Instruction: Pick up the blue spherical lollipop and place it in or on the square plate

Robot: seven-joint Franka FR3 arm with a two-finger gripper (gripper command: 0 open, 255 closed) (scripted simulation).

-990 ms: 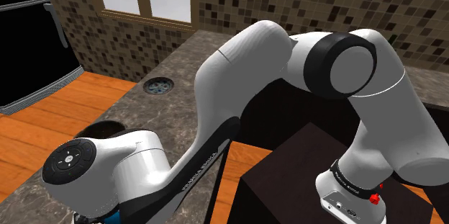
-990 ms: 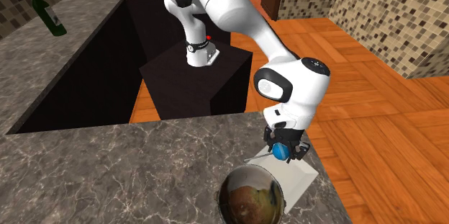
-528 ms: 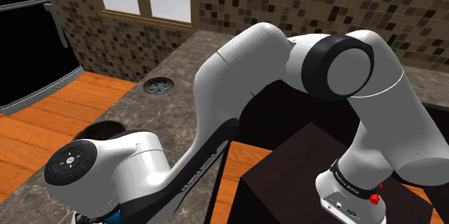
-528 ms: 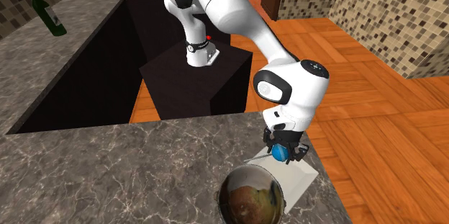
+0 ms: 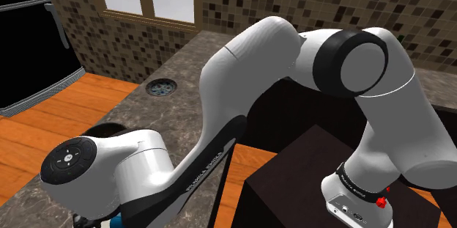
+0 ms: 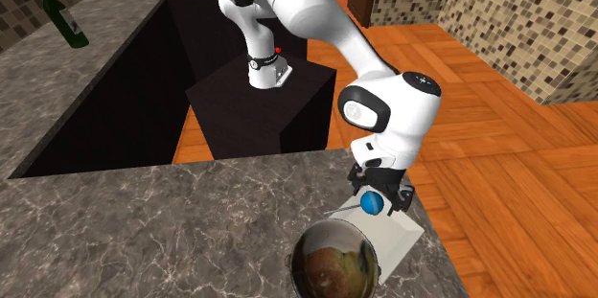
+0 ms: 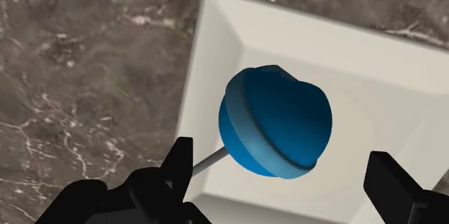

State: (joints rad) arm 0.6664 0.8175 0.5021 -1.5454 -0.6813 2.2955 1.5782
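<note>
In the wrist view, going left to right, come the marbled counter (image 7: pixel 86 78), the left finger (image 7: pixel 180 161), the thin stick (image 7: pixel 209 160) passing close by that finger's tip, the round head of the blue lollipop (image 7: pixel 275 122), a strip of bare plate, and the right finger (image 7: pixel 388 179). The claw (image 7: pixel 280 156) is wide open. Plate shows between the ball and each finger, so it has hold of nothing. The ball lies over the sunken middle of the white square plate (image 7: pixel 216 50), and the stick reaches back across the plate's rim toward the counter.

By my reading, the pick and the carry are done and the lollipop is loose over its goal. What is left is for it to lie settled and for the claw to draw clear. I cannot tell whether the ball already rests on the plate or hangs just above it.

The wrist view adds the gaps beside the ball. The second exterior view adds the surroundings: a green bottle (image 6: pixel 59 13) far off at its left, then a round dark bowl (image 6: pixel 333 263) just beside the plate, with the claw directly above the ball. In the shoulder view the white arm (image 5: pixel 110 168) stands in front of the work spot, and the stand (image 5: pixel 351 190) sits at the lower right.
</note>
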